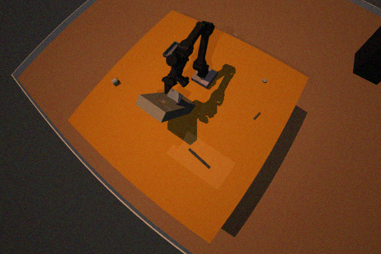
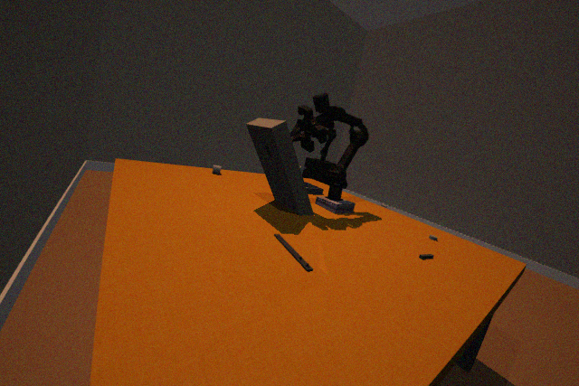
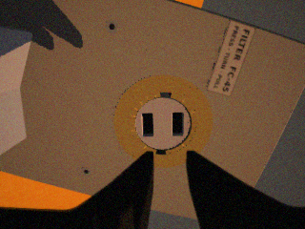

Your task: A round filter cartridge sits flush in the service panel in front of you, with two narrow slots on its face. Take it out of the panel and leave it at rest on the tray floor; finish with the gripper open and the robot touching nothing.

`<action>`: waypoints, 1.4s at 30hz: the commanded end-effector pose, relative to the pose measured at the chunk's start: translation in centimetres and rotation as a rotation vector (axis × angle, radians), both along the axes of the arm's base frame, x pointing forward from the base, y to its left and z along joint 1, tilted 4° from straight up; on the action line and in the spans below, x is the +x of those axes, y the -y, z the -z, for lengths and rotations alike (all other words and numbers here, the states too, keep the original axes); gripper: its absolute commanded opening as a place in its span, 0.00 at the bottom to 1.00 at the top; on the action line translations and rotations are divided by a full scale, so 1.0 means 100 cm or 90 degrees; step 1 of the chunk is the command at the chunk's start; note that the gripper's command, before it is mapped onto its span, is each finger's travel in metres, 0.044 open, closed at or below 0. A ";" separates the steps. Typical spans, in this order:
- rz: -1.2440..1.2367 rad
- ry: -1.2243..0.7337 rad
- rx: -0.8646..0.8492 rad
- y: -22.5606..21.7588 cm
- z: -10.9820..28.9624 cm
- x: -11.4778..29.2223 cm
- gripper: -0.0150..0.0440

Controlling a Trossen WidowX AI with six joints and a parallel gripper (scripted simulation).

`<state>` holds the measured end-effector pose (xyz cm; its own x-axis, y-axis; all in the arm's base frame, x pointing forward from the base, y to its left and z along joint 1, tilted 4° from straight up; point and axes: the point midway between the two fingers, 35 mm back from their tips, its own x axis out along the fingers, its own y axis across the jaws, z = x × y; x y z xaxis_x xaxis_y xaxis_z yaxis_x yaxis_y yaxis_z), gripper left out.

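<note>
The round pale filter cartridge [image 3: 163, 124] sits in the amber ring [image 3: 125, 122] on the face of the tilted service panel [image 1: 150, 108] [image 2: 280, 162] [image 3: 62, 95]. Its two dark slots stand upright side by side in the wrist view, with small dark notches above and below the cartridge. My gripper [image 3: 170, 158] [image 1: 166, 91] is over the panel face, its fingers a small gap apart with nothing between them. The fingertips show just below the cartridge in the wrist view; whether they touch the panel I cannot tell. The tray [image 1: 169, 50] [image 2: 312, 188] is partly hidden behind the arm.
A pale angular block [image 1: 174, 94] [image 3: 11, 105] juts from the panel face beside the ring. A label [image 3: 231, 57] is on the face. A dark bar [image 1: 199, 158] [image 2: 293, 252], a small pale piece [image 1: 115, 81] [image 2: 216, 169] and a short dark piece [image 1: 256, 116] lie on the table.
</note>
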<state>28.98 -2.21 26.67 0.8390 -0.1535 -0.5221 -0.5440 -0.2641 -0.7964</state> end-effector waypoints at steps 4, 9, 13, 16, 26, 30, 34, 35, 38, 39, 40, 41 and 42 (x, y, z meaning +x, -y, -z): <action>-0.004 -0.003 -0.002 0.001 0.007 0.010 0.41; -0.004 -0.002 -0.002 0.002 0.011 0.016 0.41; -0.004 -0.002 -0.002 0.003 0.015 0.022 0.41; -0.004 -0.002 -0.002 0.004 0.017 0.025 0.41; -0.004 -0.001 -0.002 0.006 0.025 0.036 0.41; -0.004 -0.001 -0.002 0.006 0.026 0.036 0.41; -0.004 -0.001 -0.002 0.006 0.026 0.036 0.41; -0.004 -0.001 -0.002 0.005 0.026 0.036 0.41; -0.004 -0.001 -0.002 0.005 0.026 0.036 0.41; -0.004 -0.001 -0.002 0.006 0.025 0.036 0.41; -0.004 -0.001 -0.002 0.006 0.025 0.036 0.41; -0.004 -0.001 -0.002 0.006 0.025 0.036 0.41; -0.004 -0.001 -0.002 0.006 0.025 0.036 0.41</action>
